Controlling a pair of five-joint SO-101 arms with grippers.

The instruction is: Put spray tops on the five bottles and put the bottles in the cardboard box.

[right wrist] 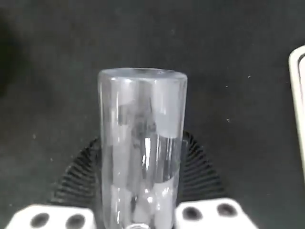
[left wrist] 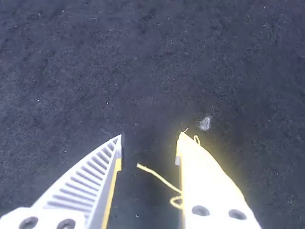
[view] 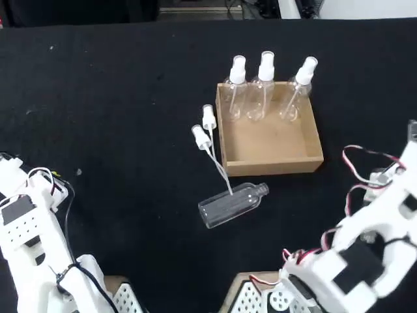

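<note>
My right gripper (right wrist: 142, 148) is shut on a clear bottle (right wrist: 142, 105) with no spray top, its flat base facing away from the camera. Another open-necked clear bottle (view: 232, 205) lies on its side on the black cloth in front of the cardboard box (view: 272, 163). Two loose white spray tops (view: 201, 136) (view: 208, 117) lie just left of the box, their tubes trailing toward the lying bottle. Three capped bottles (view: 235, 88) (view: 262, 85) (view: 296, 88) rest in the box against its far wall. My left gripper (left wrist: 150, 138) is open over bare cloth.
The left arm (view: 29, 228) sits at the near left corner and the right arm (view: 371, 241) at the near right, both well away from the box. A wide stretch of black cloth (view: 111, 111) lies left of the box.
</note>
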